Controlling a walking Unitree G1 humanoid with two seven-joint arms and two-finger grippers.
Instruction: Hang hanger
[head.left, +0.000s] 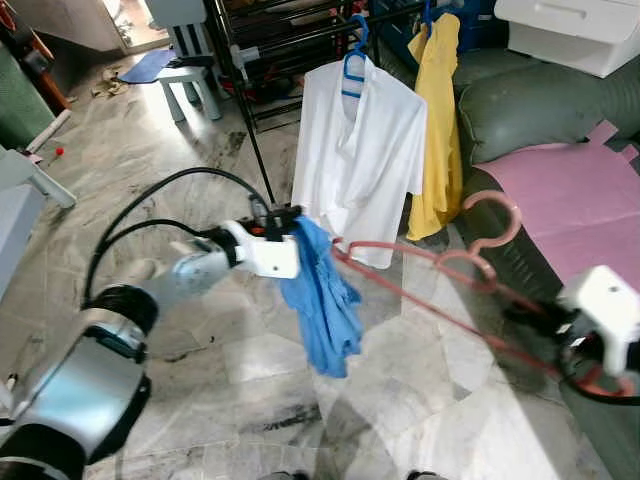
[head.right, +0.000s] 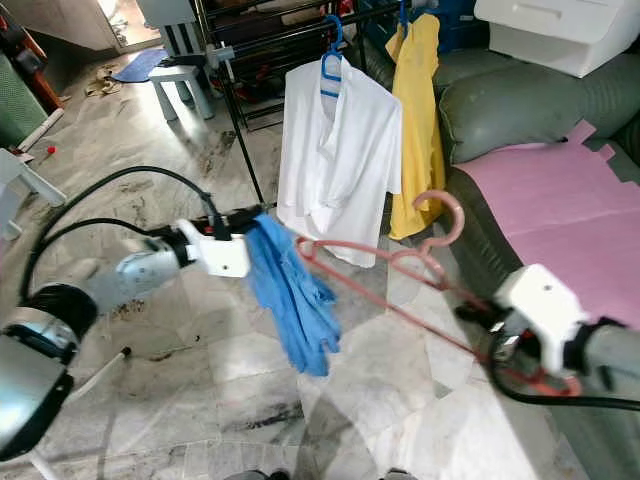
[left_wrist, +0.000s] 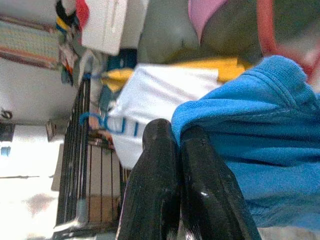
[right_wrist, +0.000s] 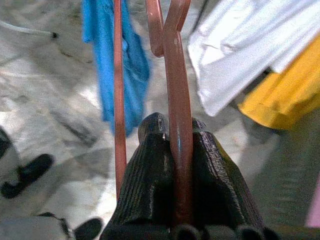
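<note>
A pink hanger (head.left: 440, 275) lies tilted in the air before me, its hook (head.left: 497, 222) pointing up toward the sofa. My right gripper (right_wrist: 176, 137) is shut on one arm of the pink hanger (right_wrist: 178, 80) at the lower right. A blue shirt (head.left: 322, 300) hangs beside the hanger's far end. My left gripper (left_wrist: 175, 137) is shut on the blue shirt's collar (left_wrist: 240, 100), holding it beside that end. Behind stands a black clothes rack (head.left: 290, 40) with a white shirt (head.left: 355, 160) on a blue hanger (head.left: 354, 72) and a yellow garment (head.left: 440, 120).
A dark green sofa (head.left: 540, 110) with a pink mat (head.left: 585, 205) runs along the right. A white box (head.left: 575, 30) sits on it. A small stool (head.left: 190, 75) stands at the back left. Marble floor (head.left: 250, 400) spreads below.
</note>
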